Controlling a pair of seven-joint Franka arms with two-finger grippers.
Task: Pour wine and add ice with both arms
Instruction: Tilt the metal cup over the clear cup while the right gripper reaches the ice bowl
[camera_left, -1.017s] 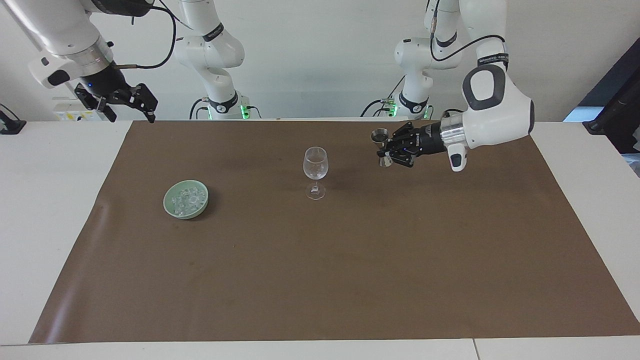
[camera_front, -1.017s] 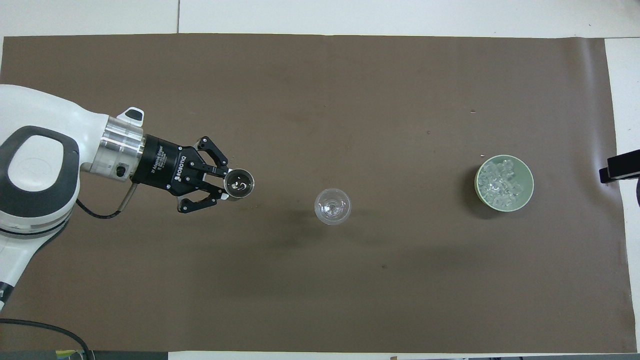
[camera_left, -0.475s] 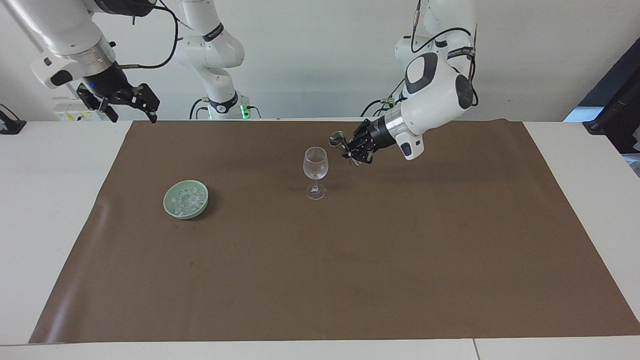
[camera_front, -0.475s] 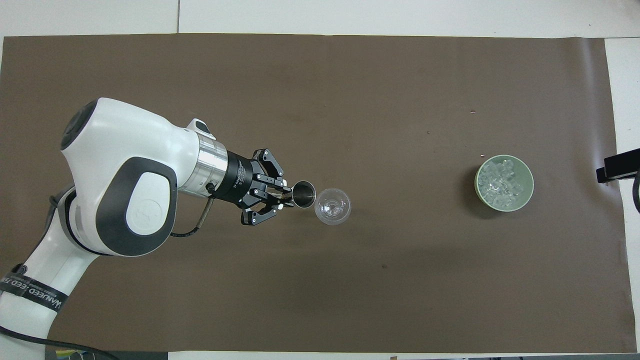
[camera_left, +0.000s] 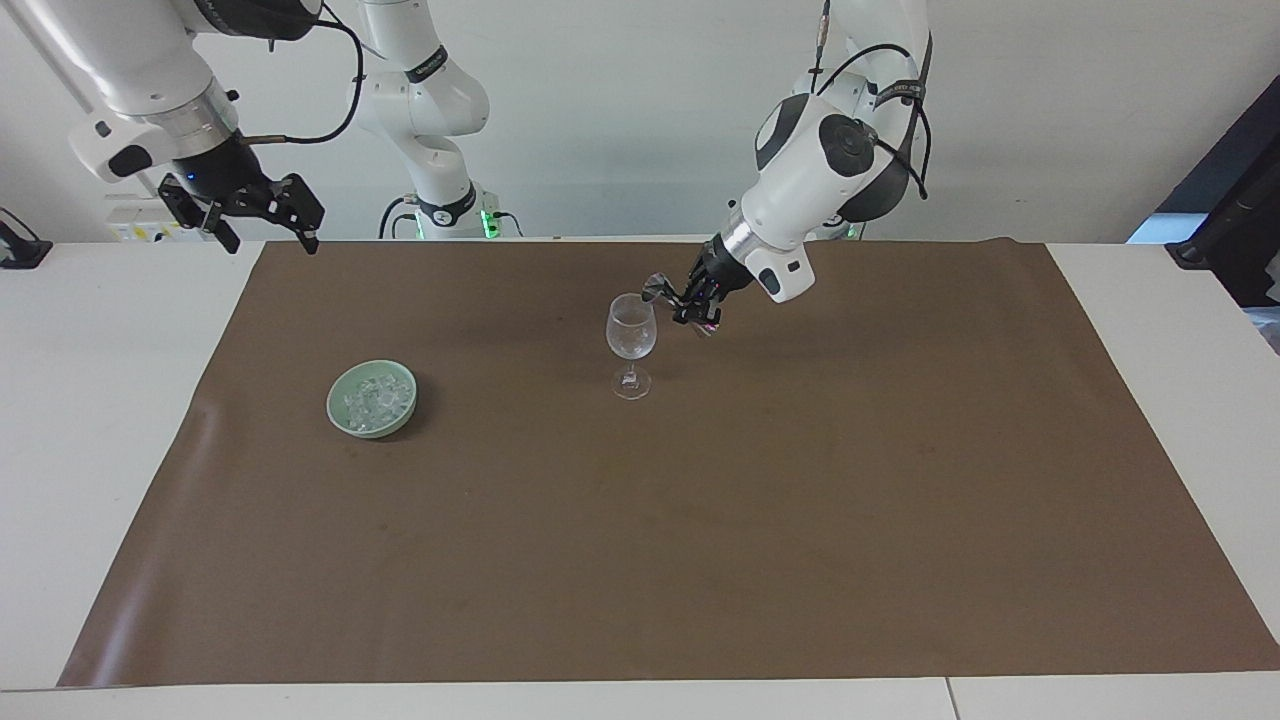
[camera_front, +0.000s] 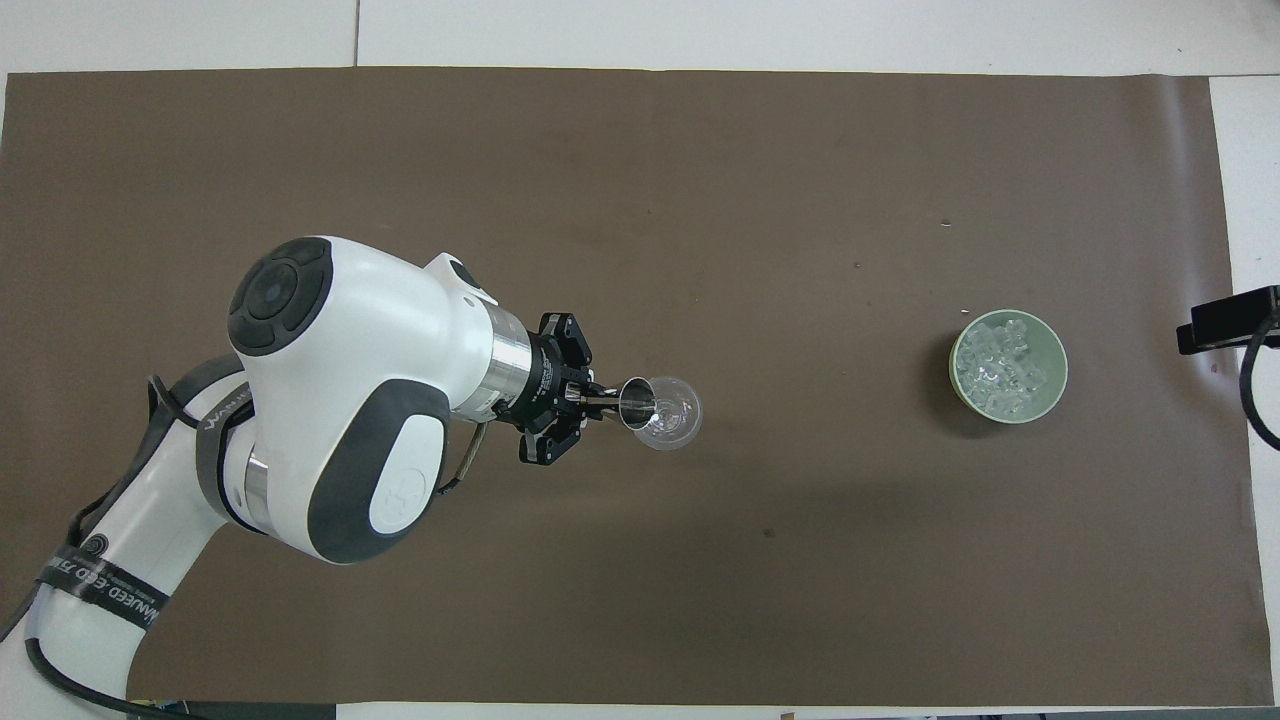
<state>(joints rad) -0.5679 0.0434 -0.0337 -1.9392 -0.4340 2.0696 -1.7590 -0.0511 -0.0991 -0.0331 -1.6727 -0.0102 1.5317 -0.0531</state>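
The left pincer (camera_left: 690, 303), clamped on a small metal measuring cup (camera_left: 656, 288), tips it at the wine glass (camera_left: 631, 327) rim mid-tabletop (camera_left: 700, 500); a nudge could topple the stemmed glass or spill wine. The ice (camera_left: 372, 402) sits in its green bowl (camera_left: 340, 412) toward the right arm's end, where the right pincer (camera_left: 262, 212) waits, fingers spread, empty.

Ice (camera_left: 373, 402) in bowl (camera_left: 341, 412), beside glass (camera_left: 631, 340)

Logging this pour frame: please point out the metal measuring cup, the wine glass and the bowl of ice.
metal measuring cup (camera_front: 636, 398), overhead view, its open mouth, tipped at the glass.
wine glass (camera_left: 631, 328), facing view, its clear bowl.
pale green bowl (camera_front: 1056, 355), overhead view, its rim beside the ice.
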